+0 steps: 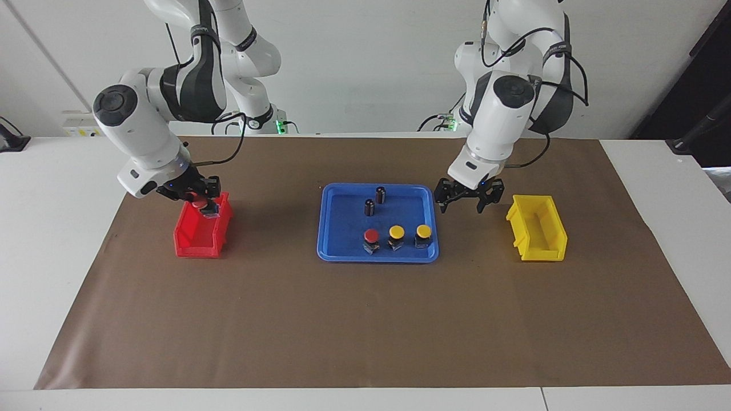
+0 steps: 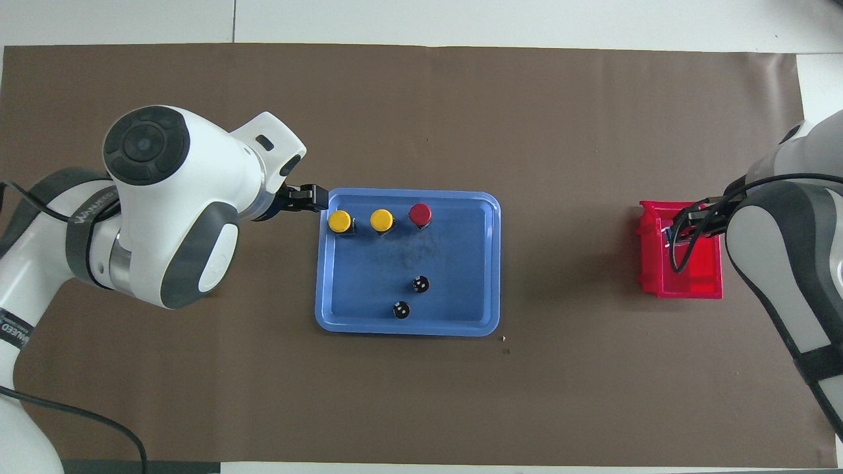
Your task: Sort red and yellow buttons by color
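The right hand (image 1: 201, 201), closed on a red button (image 1: 199, 202), hangs over the red bin (image 1: 197, 237); the left hand (image 1: 468, 196) moves with fingers spread beside the tray (image 1: 337, 251), between it and the empty yellow bin (image 1: 537, 251). One red button (image 1: 371, 236) and two yellow buttons (image 1: 397, 232) remain in the tray, unsorted.

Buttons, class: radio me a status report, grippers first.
Right gripper shut on a red button over red bin. Left gripper open beside blue tray. Tray holds one red, two yellow. Nothing blocking.
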Motion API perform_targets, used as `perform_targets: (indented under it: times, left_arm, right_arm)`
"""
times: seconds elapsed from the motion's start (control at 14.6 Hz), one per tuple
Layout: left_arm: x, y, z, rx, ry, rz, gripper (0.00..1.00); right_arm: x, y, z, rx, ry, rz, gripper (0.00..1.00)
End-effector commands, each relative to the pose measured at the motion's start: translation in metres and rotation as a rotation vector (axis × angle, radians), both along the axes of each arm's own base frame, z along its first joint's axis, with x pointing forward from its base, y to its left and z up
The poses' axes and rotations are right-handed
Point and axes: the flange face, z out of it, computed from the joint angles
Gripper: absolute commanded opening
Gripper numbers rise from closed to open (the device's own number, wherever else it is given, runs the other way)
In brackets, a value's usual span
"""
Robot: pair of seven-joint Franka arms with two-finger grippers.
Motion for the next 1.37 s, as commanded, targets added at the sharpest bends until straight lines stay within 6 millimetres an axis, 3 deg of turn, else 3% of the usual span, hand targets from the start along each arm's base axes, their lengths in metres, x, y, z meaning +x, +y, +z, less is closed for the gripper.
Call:
perform_targets:
  times: [0.0,0.34,0.69,0.96,1.03,1.1,1.17,1.3]
  left_arm:
    - [0.003,-0.013,-0.016,-0.018,-0.016,0.023,0.92]
    - [0.000,-0.025,-0.043,-0.017,-0.016,0.012,0.81]
    - [-0.010,-0.045,-0.063,-0.011,-0.004,-0.005,0.81]
    - [-0.013,-0.052,-0.083,-0.005,0.005,-0.012,0.81]
    - [-0.016,-0.054,-0.086,-0.003,0.007,-0.017,0.75]
    - [-0.016,-0.054,-0.086,-0.003,0.007,-0.017,0.64]
    - [-0.015,-0.054,-0.085,-0.004,0.006,-0.012,0.47]
    - [-0.012,-0.050,-0.085,-0.005,0.007,0.000,0.10]
  right_arm:
    - [-0.034,-0.019,-0.018,0.004,-0.056,0.052,0.13]
    - [-0.048,-0.028,-0.038,0.002,-0.107,0.096,0.13]
    - [-0.051,-0.040,-0.062,-0.008,-0.161,0.129,0.13]
    - [-0.055,-0.035,-0.079,-0.015,-0.188,0.134,0.13]
    - [-0.056,-0.035,-0.082,-0.016,-0.188,0.134,0.14]
    - [-0.055,-0.033,-0.083,-0.014,-0.185,0.135,0.14]
    - [-0.055,-0.033,-0.083,-0.015,-0.186,0.134,0.16]
    - [-0.055,-0.030,-0.083,-0.015,-0.185,0.141,0.32]
